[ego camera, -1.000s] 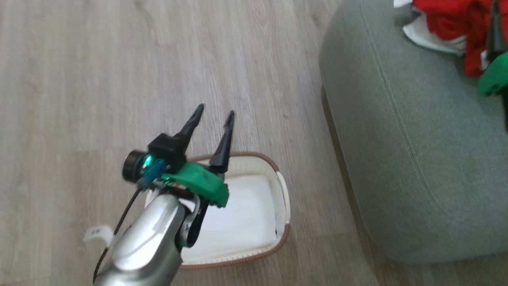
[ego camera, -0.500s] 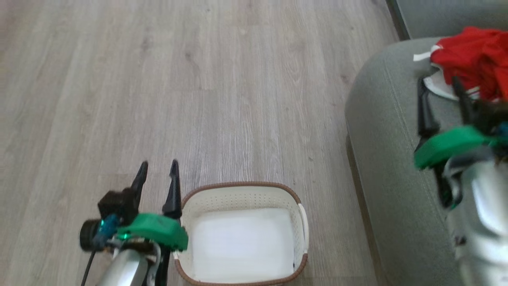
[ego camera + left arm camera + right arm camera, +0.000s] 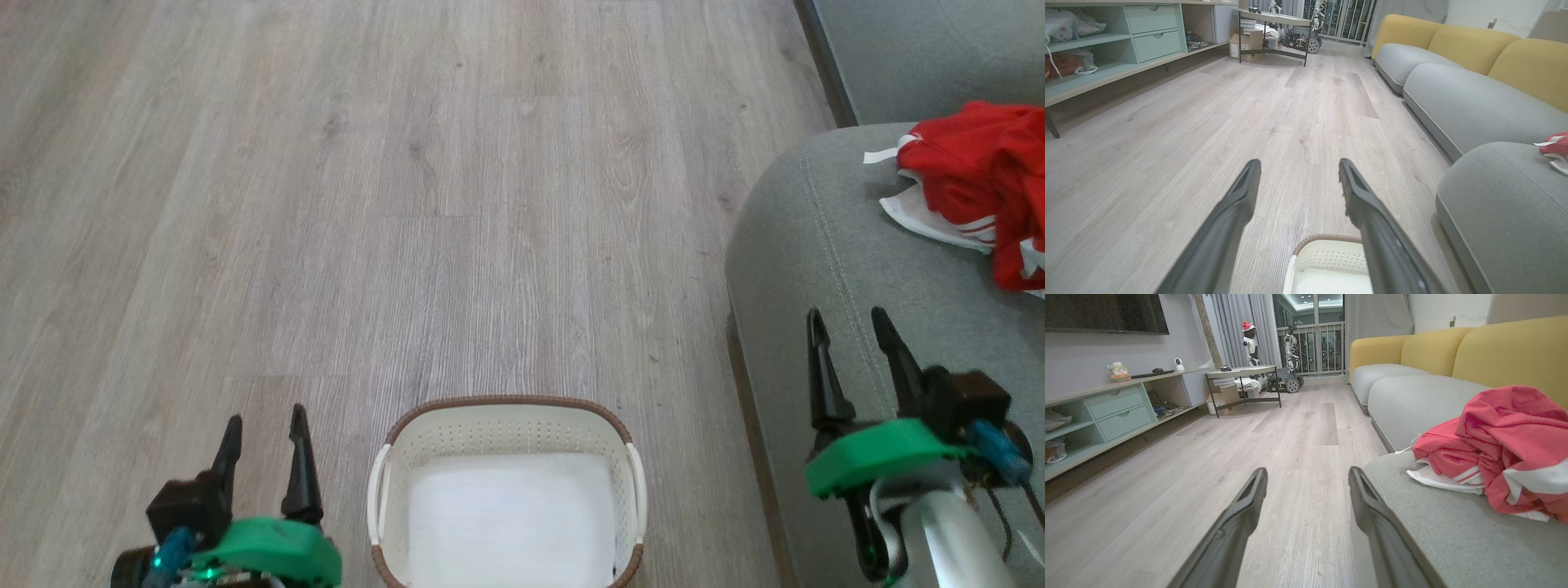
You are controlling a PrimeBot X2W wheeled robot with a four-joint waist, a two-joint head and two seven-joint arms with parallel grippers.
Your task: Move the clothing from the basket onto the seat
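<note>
Red clothing (image 3: pixel 976 184) lies heaped on the grey-green seat (image 3: pixel 816 269), ahead and right of the right pincer (image 3: pixel 846 320), the nearer one. Both it and the left pincer (image 3: pixel 266 418) stand spread, holding nothing; the basket (image 3: pixel 506 402) on the floor (image 3: pixel 408 204) between them looks bare, so little seems left.

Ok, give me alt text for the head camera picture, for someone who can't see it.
An empty white basket sits on a wood floor, with the open left gripper beside it and the open right gripper over the grey seat. Red clothing lies on the seat.
</note>
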